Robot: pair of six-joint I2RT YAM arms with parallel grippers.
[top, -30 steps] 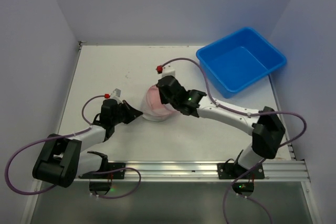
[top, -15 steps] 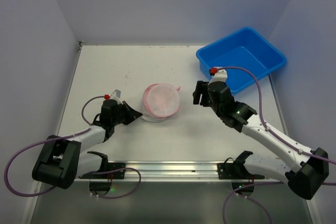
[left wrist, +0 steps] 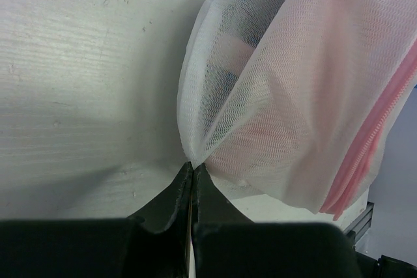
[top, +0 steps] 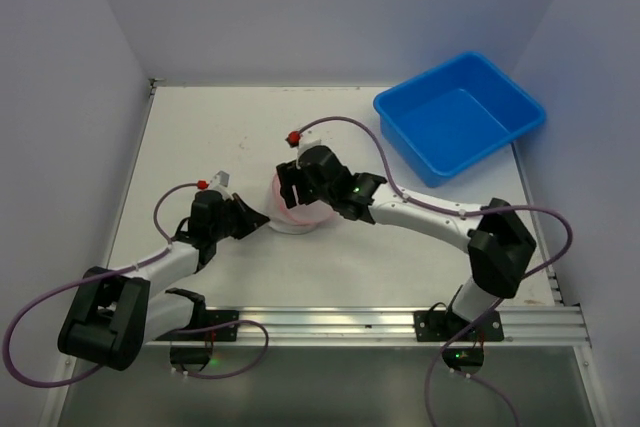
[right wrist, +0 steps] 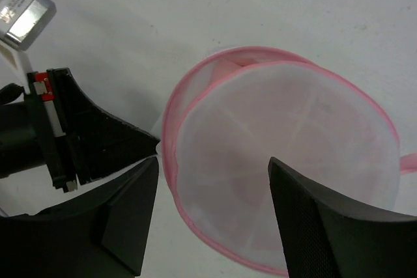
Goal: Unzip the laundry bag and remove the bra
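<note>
The laundry bag [top: 312,217] is a small round white mesh pouch with pink zipper trim [right wrist: 171,161], lying at the table's middle. My left gripper [top: 264,219] lies low at its left side, shut on a pinch of the mesh wall [left wrist: 193,165]. My right gripper [top: 292,190] hovers over the bag's round lid [right wrist: 287,174], open. Its fingers [right wrist: 133,206] straddle the lid's left half with nothing between them. The bra is hidden inside; only a blurred pinkish shape shows through the mesh [left wrist: 273,128].
A blue tub [top: 455,122] stands at the back right, with nothing in it. White walls close in the table on the left, back and right. The arms' mounting rail [top: 350,322] runs along the near edge.
The right arm, shut at the bag a second ago, swung out toward the blue tub, then back over the bag, and its jaws opened. The left gripper kept its pinch and place.
</note>
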